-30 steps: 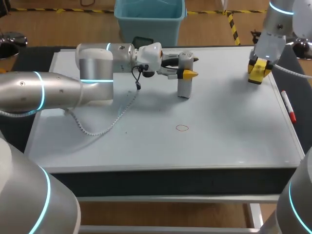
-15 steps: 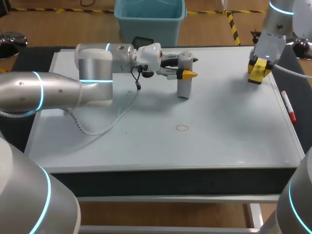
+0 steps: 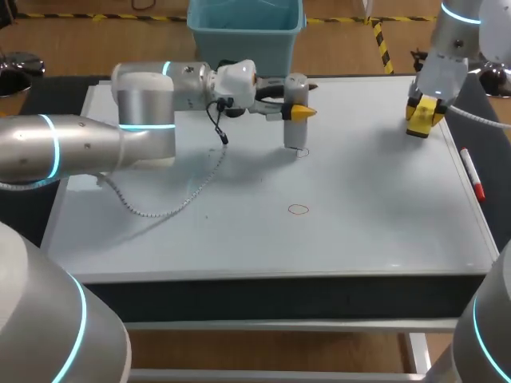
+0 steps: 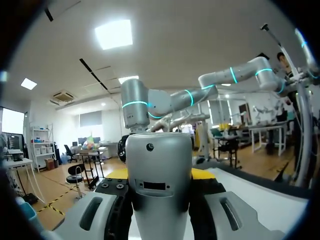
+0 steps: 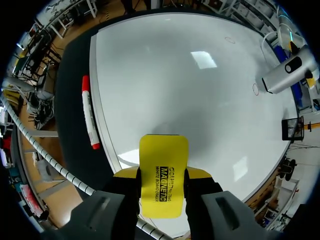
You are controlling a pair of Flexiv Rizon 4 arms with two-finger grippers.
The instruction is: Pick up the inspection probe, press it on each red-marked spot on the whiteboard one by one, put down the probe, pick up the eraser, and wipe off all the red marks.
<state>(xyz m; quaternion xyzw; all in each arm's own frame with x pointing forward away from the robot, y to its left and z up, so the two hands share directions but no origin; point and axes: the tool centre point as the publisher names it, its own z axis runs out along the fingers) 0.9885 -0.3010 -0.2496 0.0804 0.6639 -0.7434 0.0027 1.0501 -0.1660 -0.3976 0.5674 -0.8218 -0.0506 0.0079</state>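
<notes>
The inspection probe point(image 3: 295, 132), in the head view, now hangs just above the whiteboard point(image 3: 239, 231) instead of standing on it as it did a moment ago. The left pincer point(image 3: 300, 112), clamped round its body, has lifted it and drawn it slightly toward the board's far edge. A small red mark point(image 3: 302, 152) shows on the board under its tip, so that spot looks pressed. A red ring point(image 3: 299, 209) lies nearer the board's middle.

In the left wrist view the probe point(image 4: 159, 175) stands upright between the fingers, gripped from both sides.

In the right wrist view the right pincer point(image 5: 162, 176) grips the yellow eraser point(image 5: 162, 155) at the board's right edge, unmoved. The wiping step has yet to begin.
</notes>
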